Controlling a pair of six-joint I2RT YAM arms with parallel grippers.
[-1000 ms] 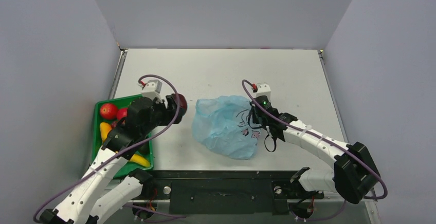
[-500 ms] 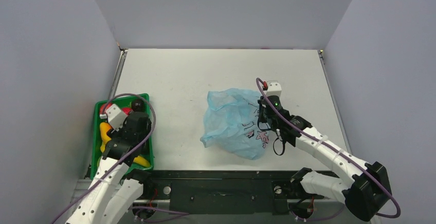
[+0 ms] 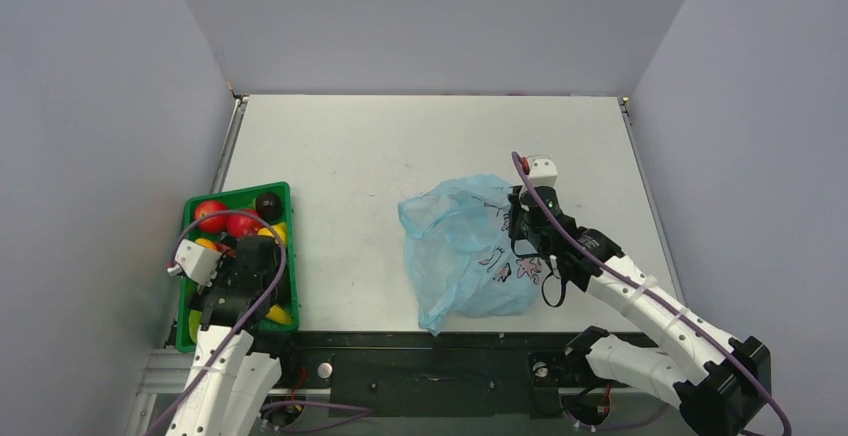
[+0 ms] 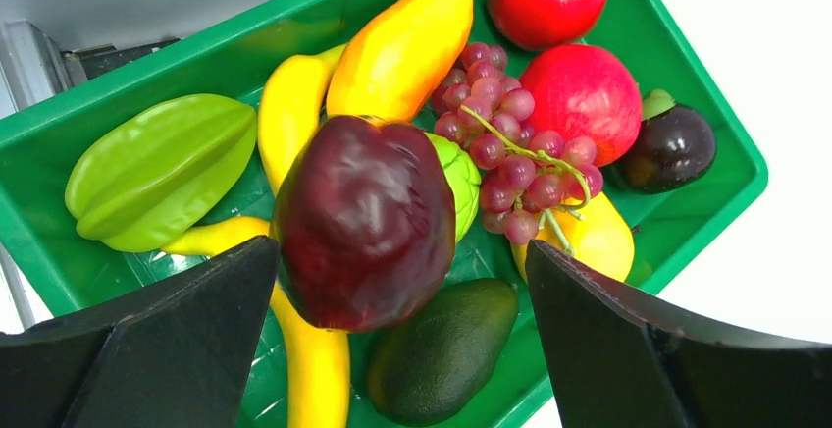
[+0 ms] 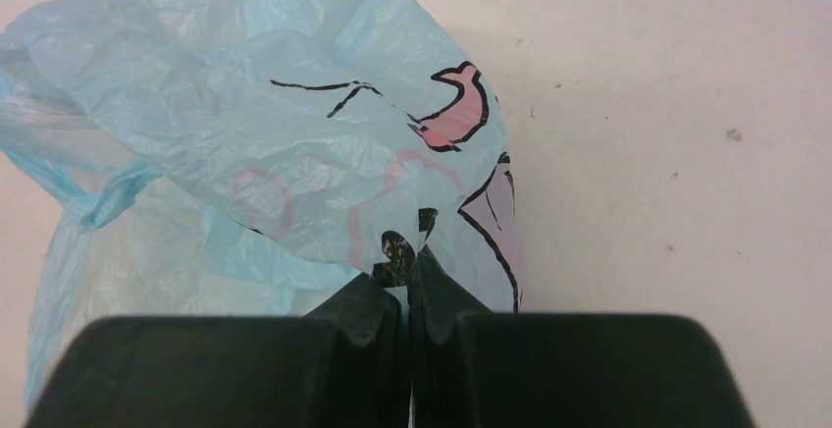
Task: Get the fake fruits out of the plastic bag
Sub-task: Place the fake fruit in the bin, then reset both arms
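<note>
Right tool (image 5: 405, 269) pinches plastic bag (image 5: 294, 124) on white table (image 3: 400, 146), grey walls (image 3: 420, 16) around; left tool (image 4: 400, 251) agape

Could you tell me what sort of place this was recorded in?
Most likely a robotics lab test cell: plain grey panels wall in a white table, two robot arms are bolted at its edge, and fake fruits fill a green tray.

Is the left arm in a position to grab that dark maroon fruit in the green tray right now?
Probably yes. The left fingers are spread wide on either side of the maroon fruit, which lies uppermost in the green tray with nothing covering it.
</note>
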